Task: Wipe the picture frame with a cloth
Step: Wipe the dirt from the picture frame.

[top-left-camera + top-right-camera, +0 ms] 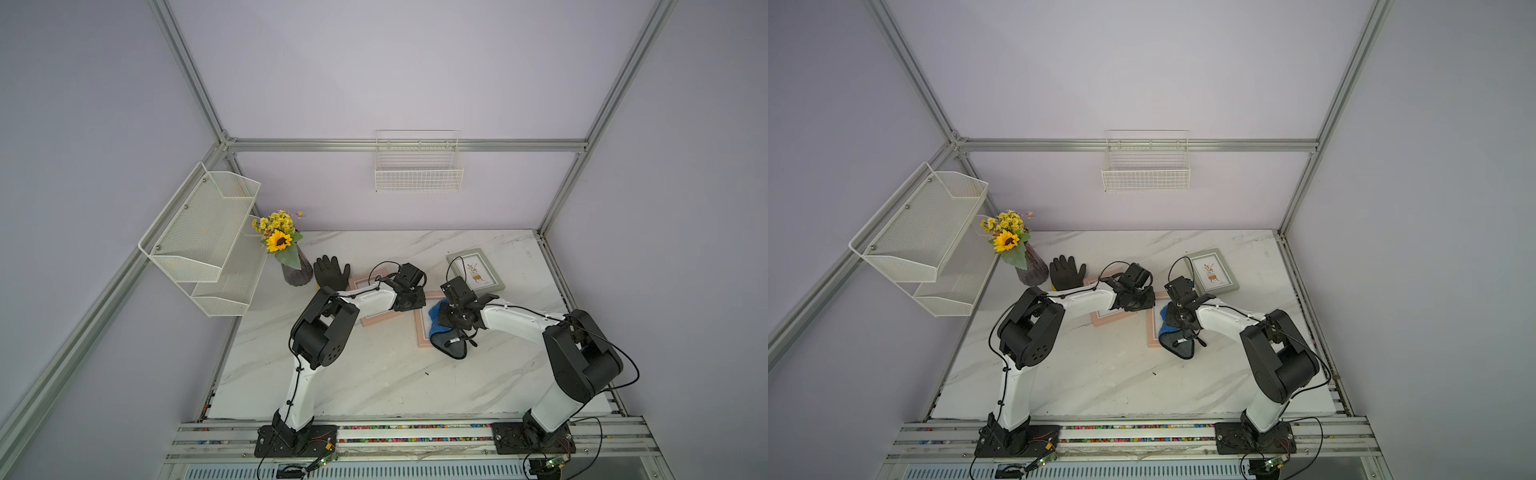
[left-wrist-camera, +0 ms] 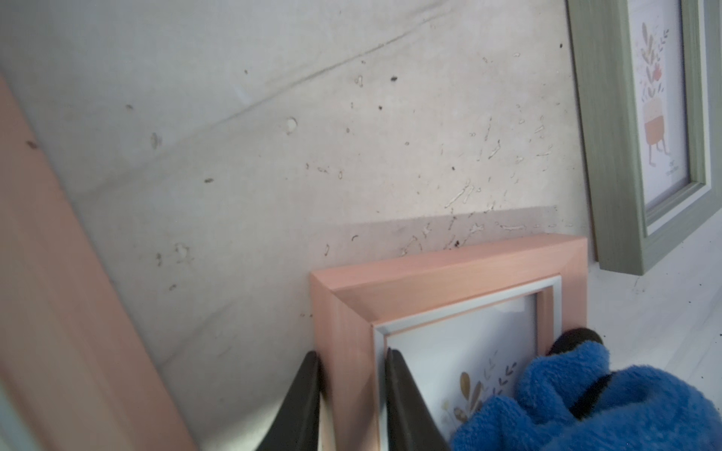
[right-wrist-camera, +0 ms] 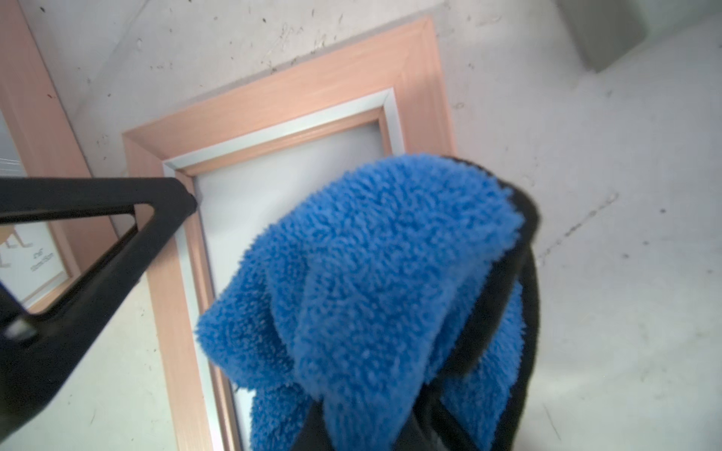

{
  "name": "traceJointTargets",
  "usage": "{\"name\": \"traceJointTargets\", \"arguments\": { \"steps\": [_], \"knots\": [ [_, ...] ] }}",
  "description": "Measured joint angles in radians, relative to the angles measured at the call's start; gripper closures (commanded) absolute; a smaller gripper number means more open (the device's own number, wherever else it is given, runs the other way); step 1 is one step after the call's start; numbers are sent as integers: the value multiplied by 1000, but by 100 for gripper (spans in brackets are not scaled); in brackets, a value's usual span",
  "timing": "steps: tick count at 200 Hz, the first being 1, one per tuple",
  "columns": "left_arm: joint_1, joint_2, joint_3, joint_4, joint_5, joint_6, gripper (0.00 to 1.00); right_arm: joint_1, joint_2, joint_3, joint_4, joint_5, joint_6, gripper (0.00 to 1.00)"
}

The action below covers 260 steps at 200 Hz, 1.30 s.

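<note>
Pinching the pink frame (image 2: 429,273) by its 9 o'clock rail, near the far corner, with the left gripper (image 2: 351,357), jaws narrow. Clamping the cloth (image 3: 371,273) in the right gripper (image 1: 446,313), bunched on the glass at 3 o'clock from that pinch. Lying 12 to 6 lengthwise; likely wiping toward 6 with the nearer right arm.

Three frames (image 1: 482,272) (image 1: 421,332) (image 1: 376,320), one cloth (image 1: 436,319), one glove (image 1: 330,272)

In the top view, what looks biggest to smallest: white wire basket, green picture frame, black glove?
1. white wire basket (hangs higher, maybe just nearer)
2. green picture frame
3. black glove
</note>
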Motion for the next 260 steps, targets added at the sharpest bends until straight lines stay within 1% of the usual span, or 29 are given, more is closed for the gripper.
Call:
{"name": "traceJointTargets", "arguments": {
  "steps": [37, 60, 79, 105, 121, 134, 159, 174, 196, 234, 248, 260],
  "knots": [
    [3, -3, -5, 2, -4, 0, 80, 45, 95, 117, -15, 5, 3, 100],
    [3, -3, -5, 2, -4, 0, 80, 37, 106, 133, -21, 5, 0, 100],
    [3, -3, -5, 2, -4, 0, 80, -2, 93, 109, -3, -14, -6, 100],
    [0, -3, -5, 11, 17, -1, 80, -86, 45, 53, 7, -14, -23, 100],
    [-4, -2, 0, 18, 28, -1, 80, -99, 42, 50, 8, -16, -29, 100],
    [-6, -2, 1, 18, 27, 0, 80, -82, 48, 56, 10, -11, -29, 100],
    [-5, -2, 2, 12, 28, 0, 80, 8, 126, 145, 6, 6, -21, 100],
    [6, -2, 4, 3, 27, 4, 80, 23, 140, 160, 9, 13, -13, 100],
    [5, -2, 6, 0, 25, 4, 80, -4, 130, 145, 23, -4, -11, 100],
    [-2, -1, 6, 3, 39, 4, 79, -107, 74, 79, 29, -20, -24, 100],
    [-8, 0, 6, 4, 40, 4, 79, -113, 72, 74, 34, -27, -27, 100],
    [-10, 0, 7, 3, 37, 4, 79, -97, 73, 75, 35, -21, -24, 100]
  ]
}}
